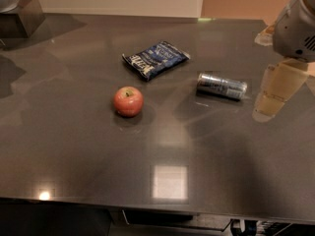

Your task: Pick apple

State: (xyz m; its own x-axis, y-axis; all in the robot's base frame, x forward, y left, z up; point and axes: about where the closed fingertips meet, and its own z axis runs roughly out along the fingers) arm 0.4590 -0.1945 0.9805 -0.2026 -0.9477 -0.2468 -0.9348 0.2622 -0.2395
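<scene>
Nothing's picked yet. The apple [128,101] sits on the table [74,156], well left of the gripper [275,90], left of the can [221,85]. The gripper's released. The whole reach-and-grab is left.

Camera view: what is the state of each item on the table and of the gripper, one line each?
apple: upright on the table, stem dimple up, nothing touching it.
silver can: lying on its side, right of the apple.
blue snack bag: lying flat, behind the apple.
gripper: at the right edge, beyond the can, well apart from the apple.
</scene>
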